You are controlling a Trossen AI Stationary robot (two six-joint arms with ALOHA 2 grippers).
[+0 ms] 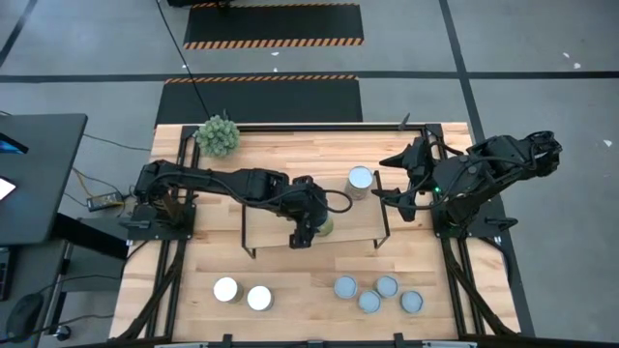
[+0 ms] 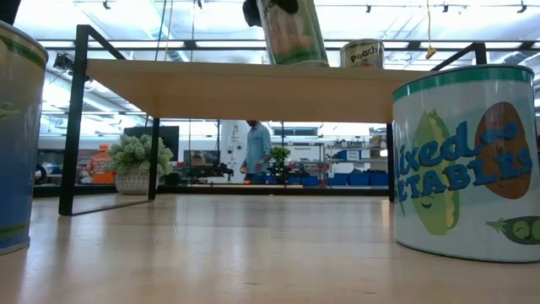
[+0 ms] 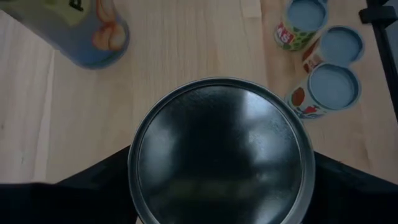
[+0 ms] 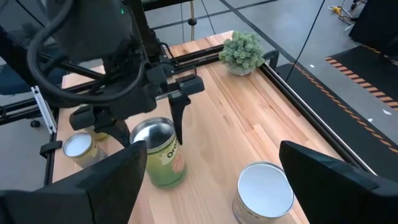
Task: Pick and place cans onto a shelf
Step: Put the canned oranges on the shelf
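The light-wood shelf point(image 1: 346, 205) with black rod ends stands mid-table. My left gripper point(image 1: 317, 228) is opening around a green-sided can point(image 1: 325, 225) over the shelf's near edge. The low view shows this can point(image 2: 291, 34) slightly tilted, its base at the board's top; whether it touches the board I cannot tell. A silver-topped peach can point(image 1: 360, 181) stands on the shelf. My right gripper point(image 1: 399, 180) is open and empty by the shelf's right end. Two white-topped cans point(image 1: 242, 293) and several grey-blue-topped cans point(image 1: 377, 293) stand on the table near the front. My left gripper straddles the green-sided can at its round side wall just under the top rim point(image 3: 140, 180), one finger point(image 3: 93, 186) on each opposite side. The fingers come from above, pointing down. The can stays nearly upright, its shiny top point(image 3: 221, 149) up.
A spiky green plant ball point(image 1: 219, 135) sits at the table's far left corner. In the low view two large cans point(image 2: 468, 160) stand close to the camera at either side. A person point(image 2: 256, 150) stands in the room beyond. Bare board lies left of the green-sided can.
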